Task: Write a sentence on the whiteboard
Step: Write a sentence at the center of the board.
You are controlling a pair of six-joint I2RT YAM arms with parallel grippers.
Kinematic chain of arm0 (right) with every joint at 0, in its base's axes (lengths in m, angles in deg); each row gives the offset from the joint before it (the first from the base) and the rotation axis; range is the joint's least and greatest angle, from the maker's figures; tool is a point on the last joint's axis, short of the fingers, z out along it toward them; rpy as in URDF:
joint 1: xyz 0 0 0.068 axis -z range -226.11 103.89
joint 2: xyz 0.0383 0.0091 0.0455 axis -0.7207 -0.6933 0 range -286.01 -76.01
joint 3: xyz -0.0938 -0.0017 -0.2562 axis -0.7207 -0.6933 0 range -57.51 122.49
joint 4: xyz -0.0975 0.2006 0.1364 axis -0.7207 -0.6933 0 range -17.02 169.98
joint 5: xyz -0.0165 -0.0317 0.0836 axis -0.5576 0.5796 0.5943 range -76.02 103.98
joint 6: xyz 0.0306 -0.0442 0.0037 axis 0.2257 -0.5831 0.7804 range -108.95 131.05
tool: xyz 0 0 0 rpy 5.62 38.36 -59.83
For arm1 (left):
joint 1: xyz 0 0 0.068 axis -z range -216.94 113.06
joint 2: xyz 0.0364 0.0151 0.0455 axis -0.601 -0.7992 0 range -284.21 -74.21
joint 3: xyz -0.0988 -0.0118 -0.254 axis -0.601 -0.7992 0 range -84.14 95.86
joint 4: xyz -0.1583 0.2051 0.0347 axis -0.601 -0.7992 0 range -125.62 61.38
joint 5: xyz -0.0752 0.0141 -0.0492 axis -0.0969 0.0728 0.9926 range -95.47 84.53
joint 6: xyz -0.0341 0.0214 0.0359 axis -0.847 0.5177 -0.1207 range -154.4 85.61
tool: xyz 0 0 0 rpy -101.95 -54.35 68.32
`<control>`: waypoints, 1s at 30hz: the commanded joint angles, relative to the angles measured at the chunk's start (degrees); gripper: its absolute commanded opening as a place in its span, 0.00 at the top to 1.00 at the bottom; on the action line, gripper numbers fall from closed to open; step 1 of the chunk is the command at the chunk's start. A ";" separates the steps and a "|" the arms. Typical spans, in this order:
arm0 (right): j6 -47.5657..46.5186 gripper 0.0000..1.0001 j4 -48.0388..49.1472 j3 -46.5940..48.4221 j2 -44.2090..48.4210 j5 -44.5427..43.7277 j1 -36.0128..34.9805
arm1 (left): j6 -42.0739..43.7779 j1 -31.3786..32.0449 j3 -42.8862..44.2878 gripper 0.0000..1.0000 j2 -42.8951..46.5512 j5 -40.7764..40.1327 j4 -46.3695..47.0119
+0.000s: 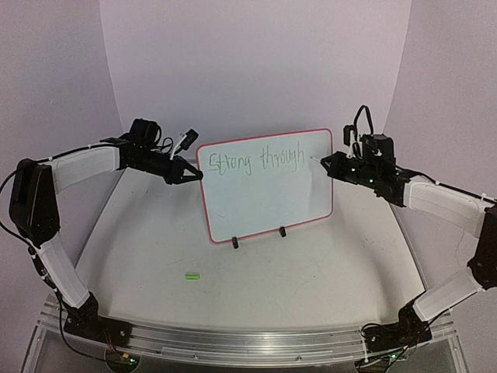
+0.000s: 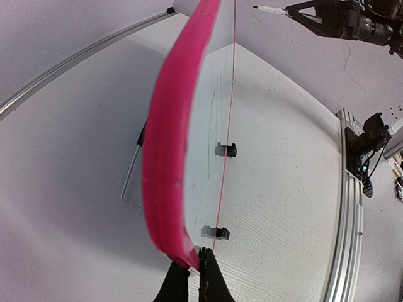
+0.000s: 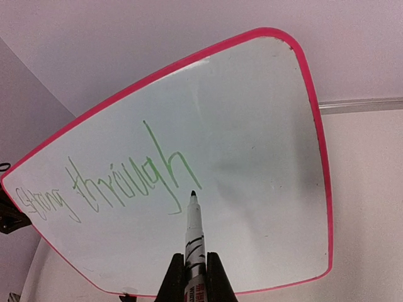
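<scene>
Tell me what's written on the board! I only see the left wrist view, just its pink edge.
Observer: The writing on the board says "Strong through" in green letters.
Operator: Is there room for more?
Observer: Yes, the whole lower part under that line is blank white.
Operator: Is anything lying on the table?
Observer: A small green bit lies on the table in front of the board, toward the left arm's side.
</scene>
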 commanded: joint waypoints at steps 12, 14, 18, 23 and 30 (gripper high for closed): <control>-2.00 1.00 2.06 6.15 -4.82 -0.15 2.31 | 4.96 1.36 -0.40 1.00 -1.26 -4.14 -5.44; -2.02 1.00 2.23 6.44 -5.30 -0.26 2.33 | 4.95 1.37 -0.40 1.00 -1.34 -4.16 -5.41; -2.06 1.00 2.71 6.64 -6.04 -0.61 2.39 | 5.11 1.40 -0.40 1.00 -1.41 -4.16 -5.41; -2.06 1.00 3.13 6.78 -6.93 -1.14 2.42 | 5.08 1.39 -0.40 1.00 -1.46 -4.22 -5.55; -1.98 1.00 3.42 6.55 -6.96 -3.43 2.54 | 5.18 1.42 -0.31 1.00 -1.60 -4.29 -5.48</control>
